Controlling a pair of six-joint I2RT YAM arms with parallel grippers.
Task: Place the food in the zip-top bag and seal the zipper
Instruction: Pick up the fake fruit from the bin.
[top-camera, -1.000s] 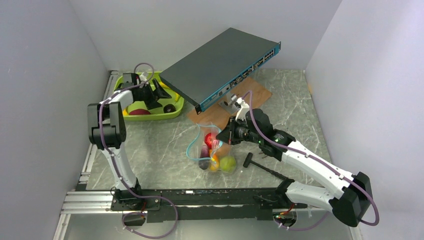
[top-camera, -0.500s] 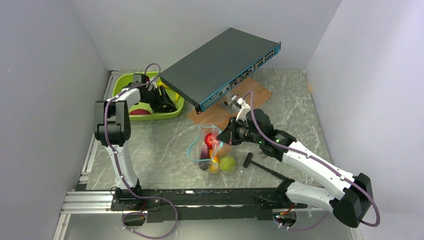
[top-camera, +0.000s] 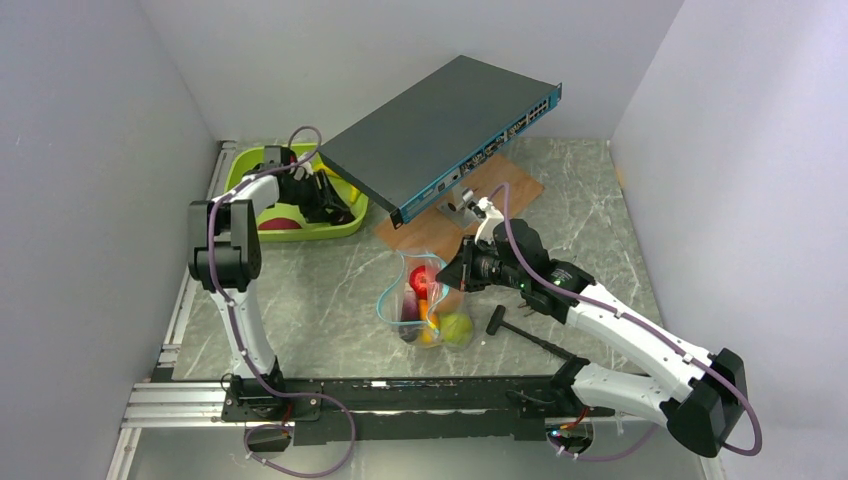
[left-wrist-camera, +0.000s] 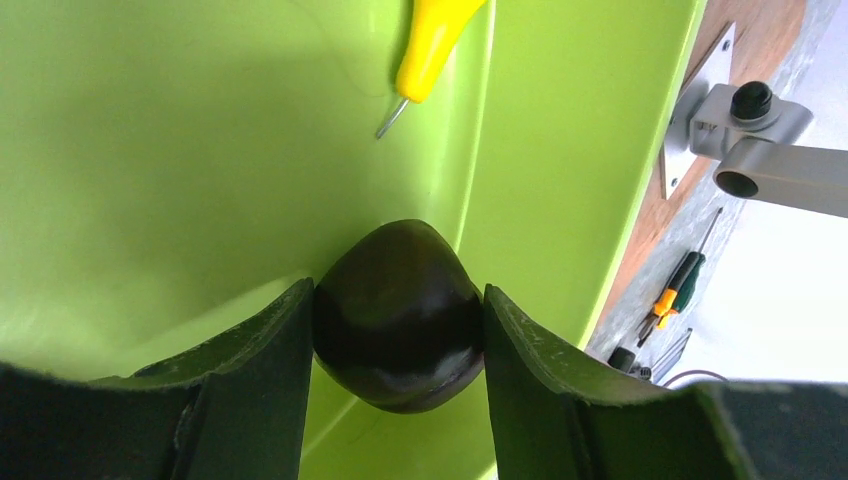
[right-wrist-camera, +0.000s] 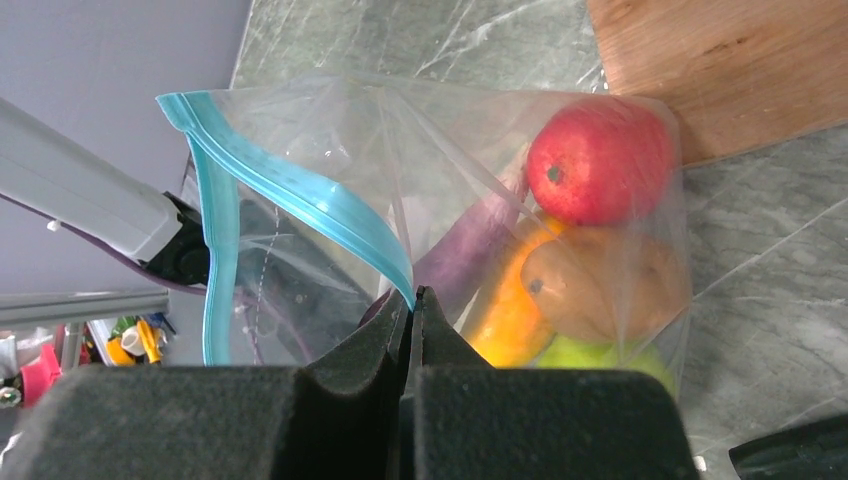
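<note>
1. The left gripper (left-wrist-camera: 398, 296) is down in the green tray (left-wrist-camera: 200, 150). Its two fingers (left-wrist-camera: 255, 350) are partly closed, and they press on both sides of a dark round fruit (left-wrist-camera: 400, 335), so it grips the fruit.
2. The fruit sits low in the tray, right by the tray's side wall. A yellow piece (left-wrist-camera: 432, 45) lies farther back in the tray.
3. The right gripper (right-wrist-camera: 412, 300) is clenched tight. It pinches the edge of the clear bag (right-wrist-camera: 320, 130), just beside the blue zipper (right-wrist-camera: 300, 200).
4. The bag lies on the table (top-camera: 330, 290), near the middle, with its mouth open. Inside are a red apple (right-wrist-camera: 598, 160), a long orange-yellow piece, a purple eggplant (right-wrist-camera: 470, 255) and a green apple (right-wrist-camera: 590, 355).
5. The left arm stands up tall, bends at the elbow and reaches to the far left corner. The right arm stretches low across the table from the right side.
6. A dark flat box (top-camera: 440, 135) leans over a wooden board (top-camera: 450, 225). The marks on its front are too small to read.
</note>
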